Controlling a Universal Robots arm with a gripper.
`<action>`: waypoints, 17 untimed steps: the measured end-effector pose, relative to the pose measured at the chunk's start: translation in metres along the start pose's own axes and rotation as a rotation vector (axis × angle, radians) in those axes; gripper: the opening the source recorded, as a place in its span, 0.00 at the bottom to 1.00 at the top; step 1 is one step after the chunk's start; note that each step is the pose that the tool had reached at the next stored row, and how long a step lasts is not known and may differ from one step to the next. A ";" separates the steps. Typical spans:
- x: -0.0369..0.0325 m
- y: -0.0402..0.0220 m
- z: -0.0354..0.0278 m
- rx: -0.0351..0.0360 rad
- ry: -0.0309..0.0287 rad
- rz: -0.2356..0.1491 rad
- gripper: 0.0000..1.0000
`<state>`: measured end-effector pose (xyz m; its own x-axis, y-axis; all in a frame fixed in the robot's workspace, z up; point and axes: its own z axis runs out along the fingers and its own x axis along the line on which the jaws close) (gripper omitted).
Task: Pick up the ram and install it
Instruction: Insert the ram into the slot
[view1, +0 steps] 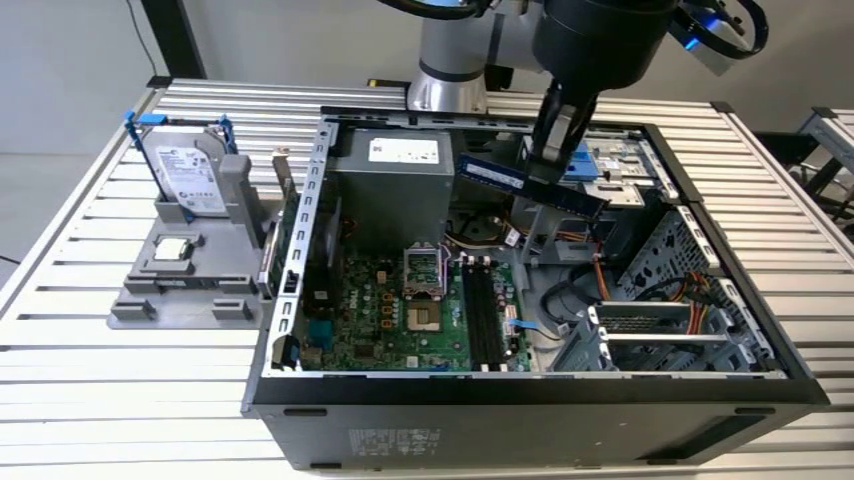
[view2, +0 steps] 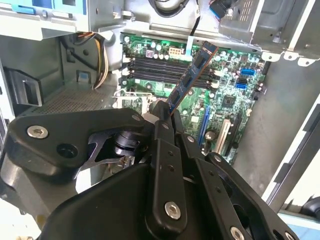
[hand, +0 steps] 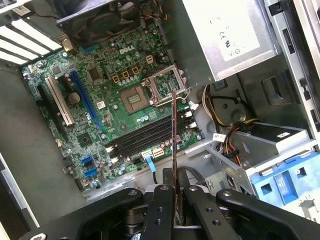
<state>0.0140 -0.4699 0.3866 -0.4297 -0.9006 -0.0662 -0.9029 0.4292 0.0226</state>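
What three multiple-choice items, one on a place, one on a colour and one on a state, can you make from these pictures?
1. Where is the ram?
A. In a motherboard slot.
B. On the table.
C. In the air above the open computer case.

2. What colour is the frame around the hard drive?
A. Blue.
B. Red.
C. Yellow.

3. How is the gripper?
A. Open and empty.
B. Shut on the ram.
C. Shut on a cable.

Key: 1 C, the exterior view shows it held over the case. 2 A, blue bars flank the drive. 3 B, both wrist views show the ram clamped in it.
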 end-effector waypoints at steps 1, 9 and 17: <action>0.0000 0.0000 0.0000 0.0004 -0.0002 0.006 0.00; 0.0000 0.0000 0.0000 0.0055 -0.0018 0.083 0.00; 0.0000 0.0000 0.0000 0.0119 -0.0042 0.179 0.00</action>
<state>0.0140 -0.4699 0.3866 -0.5838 -0.8092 -0.0663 -0.8116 0.5837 0.0227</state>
